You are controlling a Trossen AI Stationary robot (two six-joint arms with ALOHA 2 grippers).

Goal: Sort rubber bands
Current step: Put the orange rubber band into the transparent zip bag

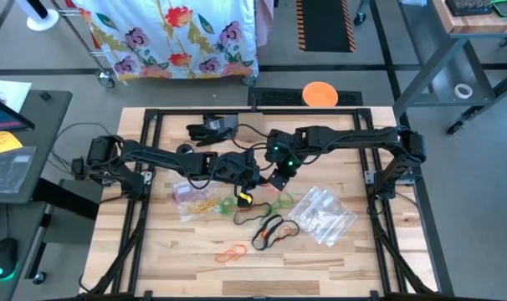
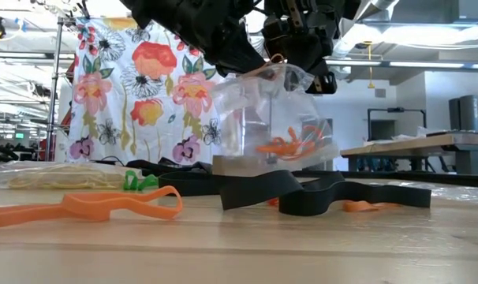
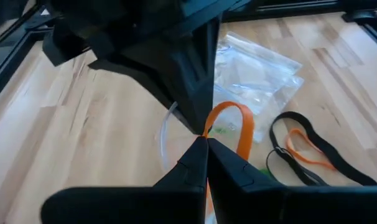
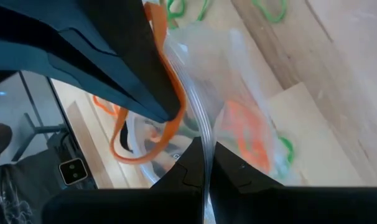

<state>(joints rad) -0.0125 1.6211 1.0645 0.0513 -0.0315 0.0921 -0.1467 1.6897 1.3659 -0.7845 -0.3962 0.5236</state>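
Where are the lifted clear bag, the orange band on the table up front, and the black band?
clear bag [image 2: 263,118], low view, its front wall.
orange band [image 2: 113,207], low view, middle of the loop.
black band [image 2: 302,189], low view, its raised fold.

Both dark arms hide the mouth of the lifted clear plastic zip bag [image 2: 274,118] in the low view. Orange rubber bands [image 2: 290,143] inside that bag blur together uncountably. A flat orange loop [image 2: 81,207] before it runs off the frame's edge.
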